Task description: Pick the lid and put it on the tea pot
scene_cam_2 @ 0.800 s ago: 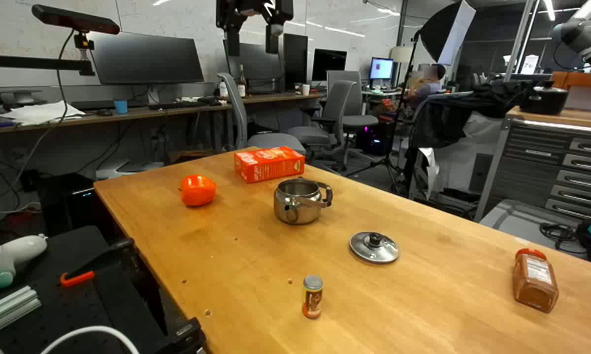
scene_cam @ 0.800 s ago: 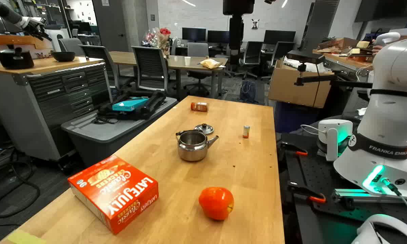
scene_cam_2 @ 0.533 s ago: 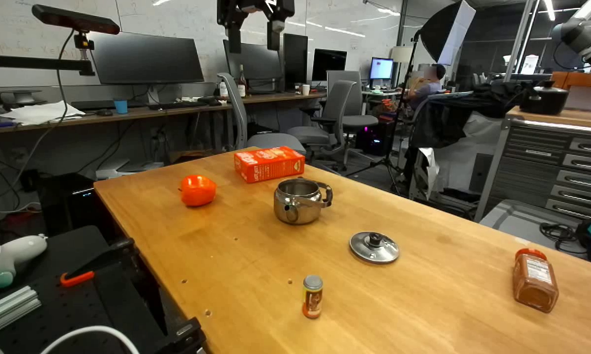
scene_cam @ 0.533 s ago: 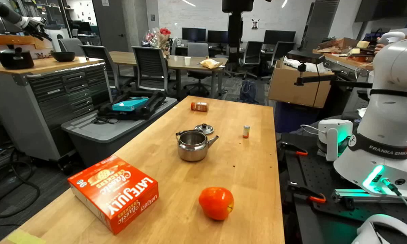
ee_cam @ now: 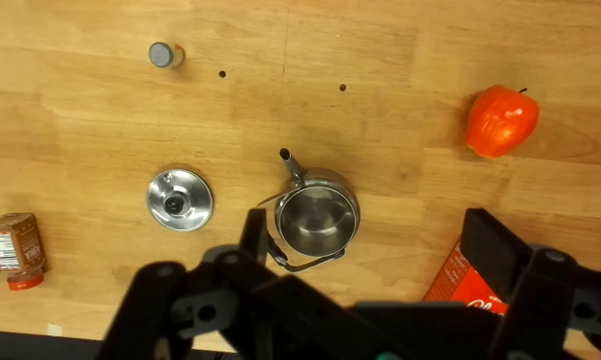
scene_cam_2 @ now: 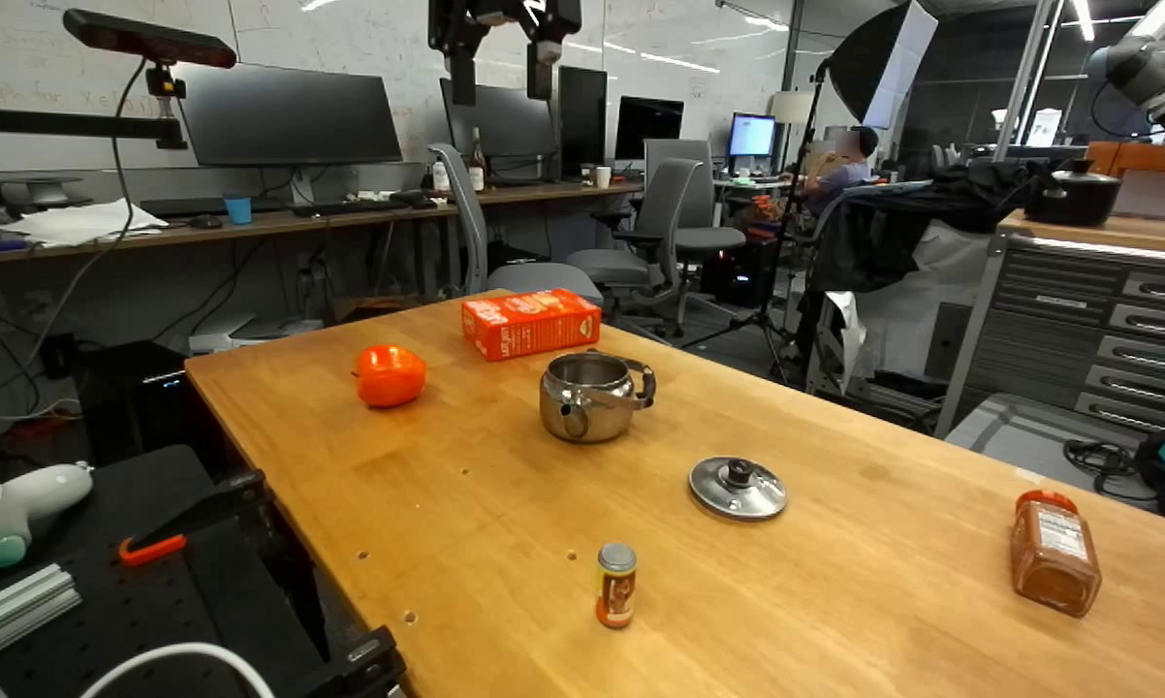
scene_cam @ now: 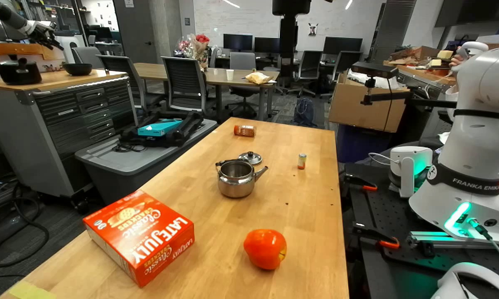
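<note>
The lid (scene_cam: 250, 158) is a round silvery disc with a black knob, lying knob up on the table; it also shows in an exterior view (scene_cam_2: 738, 488) and in the wrist view (ee_cam: 179, 200). The tea pot (scene_cam: 236, 179) is a shiny steel pot with a spout, standing upright with its top uncovered and its handle folded to the side; it also shows in an exterior view (scene_cam_2: 587, 399) and in the wrist view (ee_cam: 318, 220). The lid lies apart from the pot. My gripper (ee_cam: 365, 215) is open and empty, high above the table; it also shows in an exterior view (scene_cam_2: 501, 89).
A red cracker box (scene_cam: 139, 232) and an orange-red fruit (scene_cam: 265, 249) lie on the wooden table (scene_cam: 216, 257). A small shaker (scene_cam_2: 616, 585) stands near the lid. A spice jar (scene_cam_2: 1055, 553) lies on its side beyond the lid.
My gripper has stayed practically still since the earliest frames. The lid, the tea pot and the other table objects have not moved.
</note>
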